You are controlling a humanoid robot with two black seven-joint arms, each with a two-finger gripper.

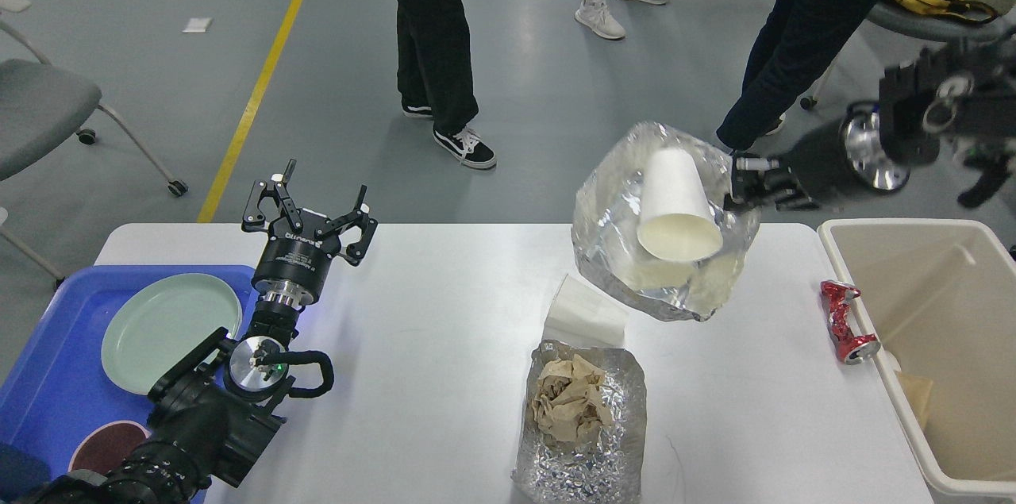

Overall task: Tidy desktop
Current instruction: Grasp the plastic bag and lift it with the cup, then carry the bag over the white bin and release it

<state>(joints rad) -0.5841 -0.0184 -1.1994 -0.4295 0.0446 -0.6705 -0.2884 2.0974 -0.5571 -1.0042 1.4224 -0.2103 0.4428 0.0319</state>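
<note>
The beige bin (937, 345) at the desktop's right end is the landmark; the right gripper (750, 185) hangs up and to the left of the bin's far left corner, clamped on the edge of a crumpled foil tray (635, 250) that dangles tilted, a white paper cup (675, 206) lying inside it with its mouth turned down and toward the camera. The foil's load sits left of the bin, well clear of its rim, so in my judgement the coming move turns on a carry rightward until the tray hangs over the bin's opening; the right arm is plainly the nearer one. The left gripper (309, 206) stands far to the bin's left, beside the blue tray (48, 377), fingers spread and holding nothing. The desktop (444, 313) is white, matte, round-cornered, and spreads leftward from the bin; on it lie a second foil tray (579, 425) with crumpled brown paper (567, 401), a tipped white cup (583, 312), and a crushed red can (845, 321) just beside the bin's left wall.
</note>
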